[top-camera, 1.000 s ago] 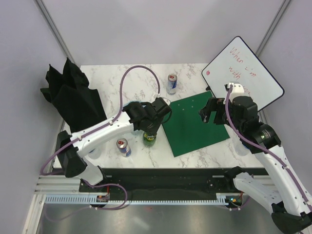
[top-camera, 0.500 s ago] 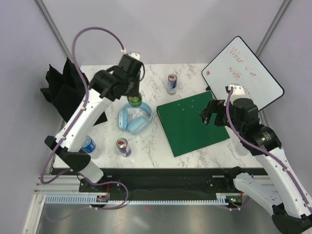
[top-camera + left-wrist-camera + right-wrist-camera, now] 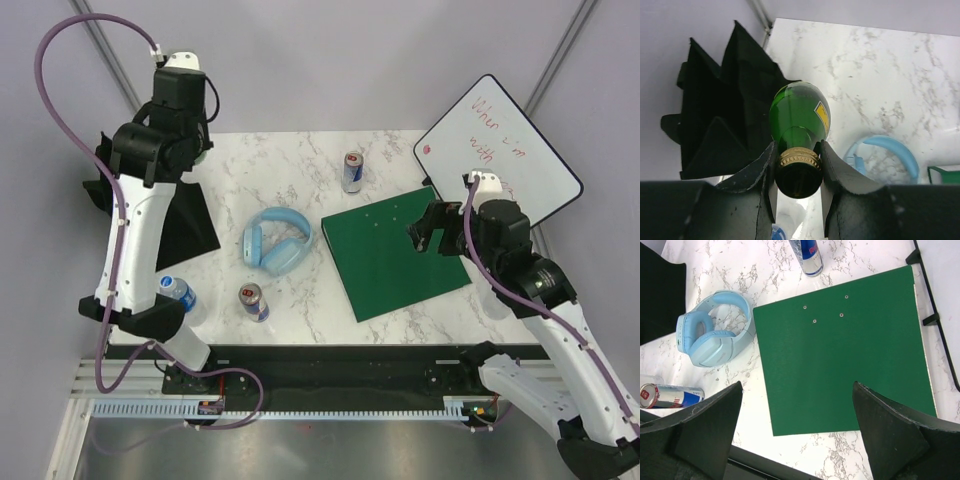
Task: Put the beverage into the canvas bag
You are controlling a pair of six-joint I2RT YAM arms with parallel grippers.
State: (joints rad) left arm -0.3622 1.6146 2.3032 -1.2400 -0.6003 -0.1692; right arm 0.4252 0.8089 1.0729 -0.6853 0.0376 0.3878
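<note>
My left gripper (image 3: 797, 165) is shut on the neck of a green glass bottle (image 3: 799, 117) with a gold band and a yellow label. It holds the bottle high in the air, hanging over the right edge of the black canvas bag (image 3: 715, 125). In the top view the left gripper (image 3: 172, 150) is raised at the far left over the bag (image 3: 150, 215), and the arm hides the bottle. My right gripper (image 3: 797, 430) is open and empty above the near part of a green board (image 3: 840, 350). It also shows in the top view (image 3: 430, 228).
Light blue headphones (image 3: 276, 240) lie mid-table. A blue and silver can (image 3: 352, 172) stands at the back, and another (image 3: 254, 300) stands near the front edge. A water bottle (image 3: 178, 293) is at the front left. A whiteboard (image 3: 497, 150) leans at the right.
My left arm lifted the green bottle from the table's front middle, then swung it up and left to above the black bag. The right arm has not moved.
</note>
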